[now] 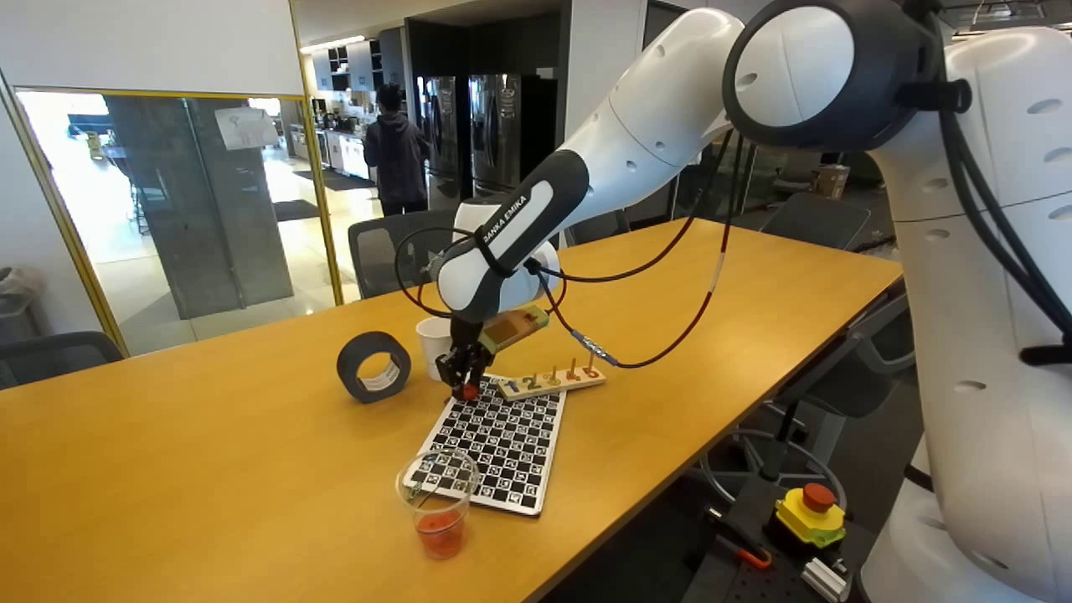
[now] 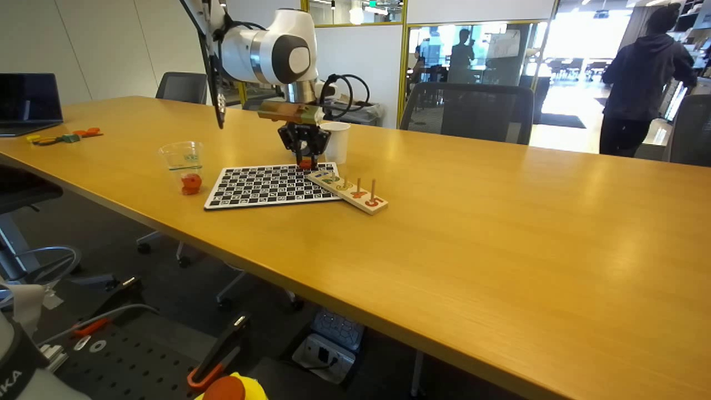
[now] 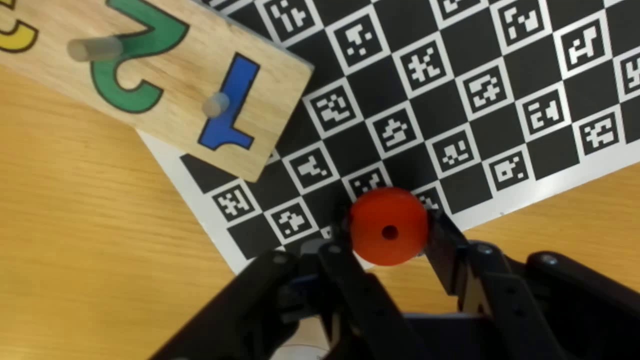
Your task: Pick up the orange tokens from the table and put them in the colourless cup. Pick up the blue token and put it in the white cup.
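Gripper [image 1: 466,389] low at the far end of the checkered board [image 1: 504,445], orange token [image 1: 471,392] at its fingertips. White cup [image 1: 432,337], dark tape roll [image 1: 348,367] close by on tabletop [image 1: 234,452]. Nearest me: colourless cup [image 1: 434,501], orange tokens [image 1: 441,534] at bottom.

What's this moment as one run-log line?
claw: closed on orange token | place: checkerboard edge | clear cup: orange tokens inside | white cup: upright, contents hidden
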You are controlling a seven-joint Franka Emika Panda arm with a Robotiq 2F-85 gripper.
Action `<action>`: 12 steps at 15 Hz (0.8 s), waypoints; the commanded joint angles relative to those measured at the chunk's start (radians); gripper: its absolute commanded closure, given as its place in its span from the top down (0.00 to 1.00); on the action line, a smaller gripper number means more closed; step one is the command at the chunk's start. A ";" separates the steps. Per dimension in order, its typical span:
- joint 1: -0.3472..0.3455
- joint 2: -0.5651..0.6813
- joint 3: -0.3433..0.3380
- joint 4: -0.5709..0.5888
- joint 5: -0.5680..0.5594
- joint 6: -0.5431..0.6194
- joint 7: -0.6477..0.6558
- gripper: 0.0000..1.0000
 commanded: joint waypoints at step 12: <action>0.081 -0.433 0.185 -0.343 0.068 -0.037 -0.349 0.21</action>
